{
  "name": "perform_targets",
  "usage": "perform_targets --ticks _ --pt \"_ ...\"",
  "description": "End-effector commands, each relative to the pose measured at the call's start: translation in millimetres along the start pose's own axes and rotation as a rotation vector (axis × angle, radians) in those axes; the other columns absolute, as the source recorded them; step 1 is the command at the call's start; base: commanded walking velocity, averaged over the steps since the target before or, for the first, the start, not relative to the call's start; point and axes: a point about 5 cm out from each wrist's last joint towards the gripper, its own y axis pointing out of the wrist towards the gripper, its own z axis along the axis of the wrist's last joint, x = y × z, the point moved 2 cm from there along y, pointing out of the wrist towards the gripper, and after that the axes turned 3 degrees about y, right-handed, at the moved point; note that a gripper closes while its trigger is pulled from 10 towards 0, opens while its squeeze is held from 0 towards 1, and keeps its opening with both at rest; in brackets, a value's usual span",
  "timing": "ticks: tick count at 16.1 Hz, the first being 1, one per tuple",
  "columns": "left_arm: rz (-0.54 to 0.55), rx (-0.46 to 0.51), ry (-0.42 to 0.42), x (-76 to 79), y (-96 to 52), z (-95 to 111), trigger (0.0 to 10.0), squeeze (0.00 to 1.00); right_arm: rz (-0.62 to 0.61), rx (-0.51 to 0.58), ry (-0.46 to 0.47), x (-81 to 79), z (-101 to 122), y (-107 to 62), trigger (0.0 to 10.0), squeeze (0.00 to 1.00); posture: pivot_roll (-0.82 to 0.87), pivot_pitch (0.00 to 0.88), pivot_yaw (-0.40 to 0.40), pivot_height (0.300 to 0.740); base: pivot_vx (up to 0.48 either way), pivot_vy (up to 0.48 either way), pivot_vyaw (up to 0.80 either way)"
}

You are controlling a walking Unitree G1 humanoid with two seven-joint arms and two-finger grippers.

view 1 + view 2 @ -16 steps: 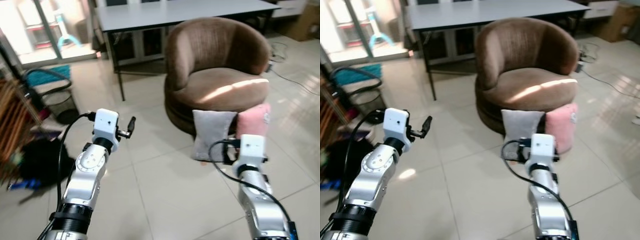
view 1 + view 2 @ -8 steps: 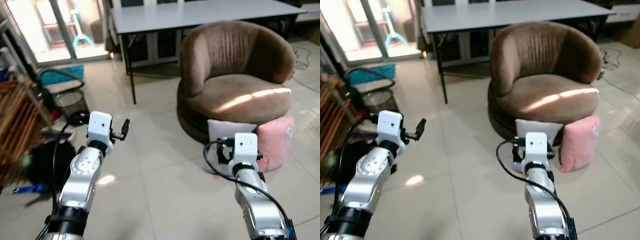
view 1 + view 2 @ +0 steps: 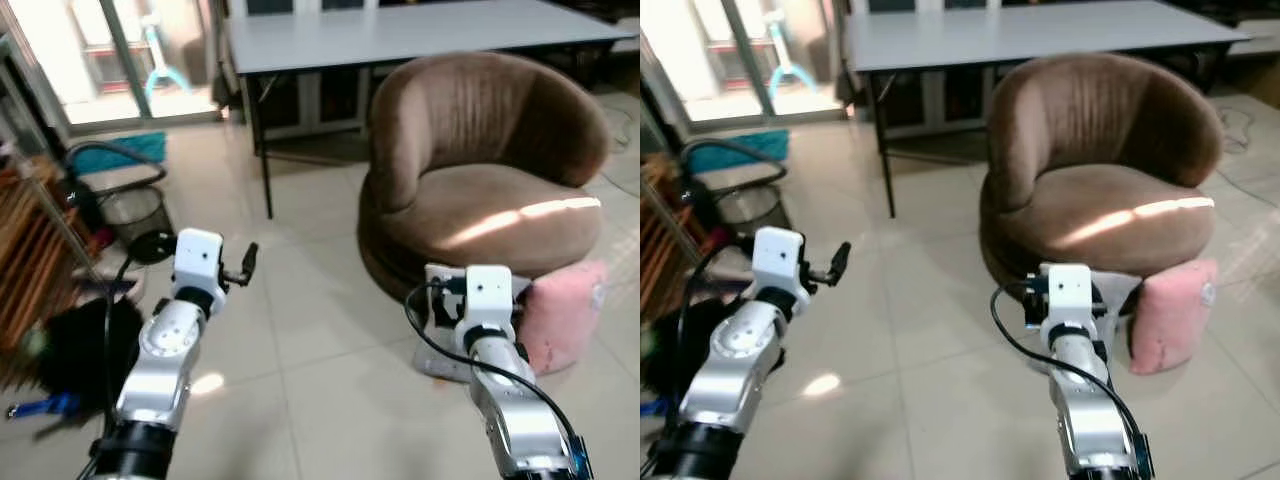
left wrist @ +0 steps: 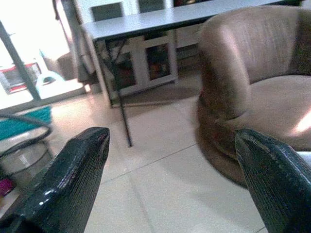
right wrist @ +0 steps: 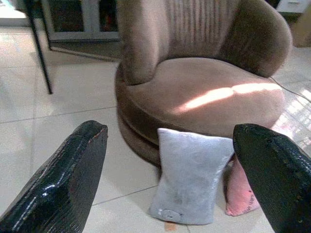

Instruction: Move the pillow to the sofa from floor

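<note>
A grey pillow stands on the tiled floor, leaning against the base of a round brown sofa chair. A pink pillow leans beside it on its right. My right gripper is open and held up in front of the grey pillow, a short way off, with nothing between its fingers. In the eye views the right wrist covers most of the grey pillow. My left gripper is open too, raised over bare floor well left of the sofa chair.
A long grey table stands behind the sofa chair. On the left are a wooden rack, a black bag, a dark basket and a teal mat by a glass door. Open tiles lie between me and the pillows.
The whole view has shifted: sofa chair and pillows now sit further right and a little closer. Both arms keep the same raised pose with open fingers.
</note>
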Motion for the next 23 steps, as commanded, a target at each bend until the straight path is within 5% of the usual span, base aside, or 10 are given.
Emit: perform_targets --ticks 1,23 --pt "-0.018 0.003 0.008 6.2 1.5 2.2 10.0 0.0 -0.007 -0.017 0.006 4.8 -4.2 0.8 10.0 0.0 -0.02 0.0 0.021 0.74 0.435 0.0 0.0" --pt "-0.035 -0.003 0.02 9.7 0.5 0.1 10.0 0.0 0.008 0.007 -0.015 2.2 -5.1 -1.3 10.0 0.0 -0.02 0.0 0.026 0.74 0.43 0.0 0.0"
